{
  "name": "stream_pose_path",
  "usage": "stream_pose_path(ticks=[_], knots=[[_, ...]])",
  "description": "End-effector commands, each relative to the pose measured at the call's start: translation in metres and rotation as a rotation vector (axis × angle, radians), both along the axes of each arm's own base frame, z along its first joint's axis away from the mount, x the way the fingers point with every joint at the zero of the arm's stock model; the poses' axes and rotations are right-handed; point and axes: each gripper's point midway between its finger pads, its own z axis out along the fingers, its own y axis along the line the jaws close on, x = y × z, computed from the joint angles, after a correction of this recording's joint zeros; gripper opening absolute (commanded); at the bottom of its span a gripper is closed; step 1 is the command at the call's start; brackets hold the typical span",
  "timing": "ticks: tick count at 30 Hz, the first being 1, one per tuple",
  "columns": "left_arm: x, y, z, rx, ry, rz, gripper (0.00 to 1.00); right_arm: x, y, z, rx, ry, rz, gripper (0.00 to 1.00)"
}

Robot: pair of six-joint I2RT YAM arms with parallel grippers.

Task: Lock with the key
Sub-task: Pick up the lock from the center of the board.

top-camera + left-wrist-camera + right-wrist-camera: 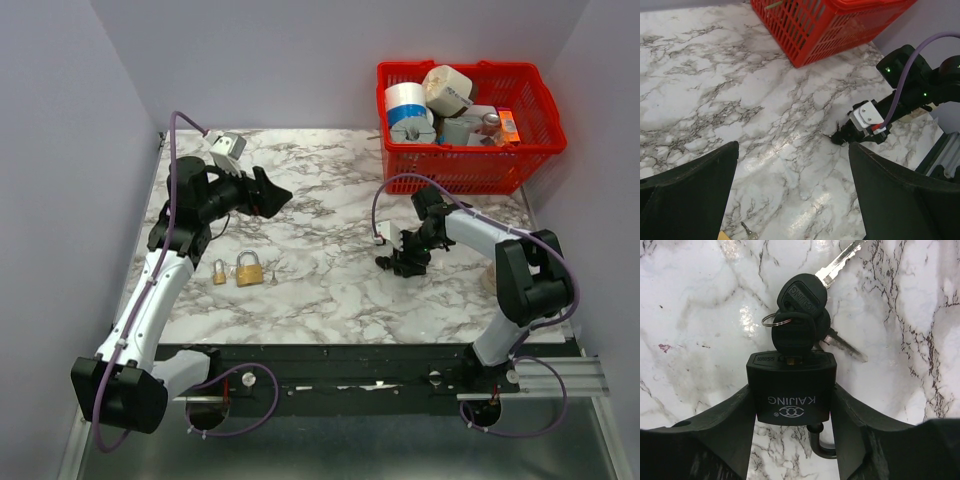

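Our right gripper [791, 392] clamps the black padlock [790, 375] at lower centre, key [796, 332] inserted; our left gripper [792, 147], wide, should next turn it.

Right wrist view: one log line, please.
right end effector: grips black padlock | black-headed metal key: in keyhole | left end effector: open, empty

a glossy white counter [330, 290] with grey marble veining is filling the middle of the top view. plain pale lilac walls are closing it in: a left wall [60, 200] at 9 o'clock, a back wall [300, 60] at 12, a right wall [610, 120] at 3. soft light is glinting off the counter. at 6 o'clock a black rail [330, 365] is running along its near edge, with a grey metal surface [350, 440] lying below.
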Motion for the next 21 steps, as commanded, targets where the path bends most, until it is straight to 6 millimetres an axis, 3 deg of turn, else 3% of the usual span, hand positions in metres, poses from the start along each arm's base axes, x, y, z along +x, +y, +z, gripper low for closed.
stream_pose_path(ticks=[1, 6, 8, 10, 13, 14, 15, 16, 18, 19, 21], knots=[[0.007, 0.004, 0.003, -0.028, -0.016, 0.033, 0.99, -0.005, 0.014, 0.031, 0.098, 0.013, -0.018, 0.28], [0.003, 0.006, 0.008, -0.024, -0.075, 0.004, 0.99, -0.02, 0.04, 0.088, 0.246, 0.15, -0.082, 0.21], [-0.003, 0.004, 0.013, 0.043, -0.178, -0.072, 0.99, -0.031, 0.052, 0.113, 0.315, 0.231, -0.096, 0.19], [-0.021, -0.005, 0.019, 0.096, -0.291, -0.201, 0.97, -0.041, 0.063, 0.13, 0.374, 0.291, -0.094, 0.18], [-0.047, -0.014, 0.011, 0.254, -0.524, -0.414, 0.95, -0.057, 0.078, 0.155, 0.439, 0.403, -0.09, 0.18], [-0.058, -0.015, -0.002, 0.295, -0.516, -0.475, 0.94, -0.068, 0.081, 0.157, 0.437, 0.475, -0.097, 0.18], [-0.06, -0.015, -0.007, 0.398, -0.639, -0.536, 0.94, -0.071, 0.085, 0.161, 0.448, 0.513, -0.09, 0.18], [-0.071, -0.024, -0.011, 0.422, -0.675, -0.6, 0.92, -0.072, 0.092, 0.173, 0.479, 0.534, -0.074, 0.18], [-0.088, -0.033, -0.026, 0.485, -0.701, -0.71, 0.89, -0.085, 0.1, 0.176, 0.466, 0.632, -0.06, 0.17], [-0.098, -0.047, -0.03, 0.527, -0.782, -0.796, 0.89, -0.086, 0.105, 0.184, 0.487, 0.649, -0.049, 0.17], [-0.106, -0.058, -0.034, 0.562, -0.815, -0.849, 0.87, -0.095, 0.113, 0.187, 0.48, 0.714, -0.039, 0.16]])
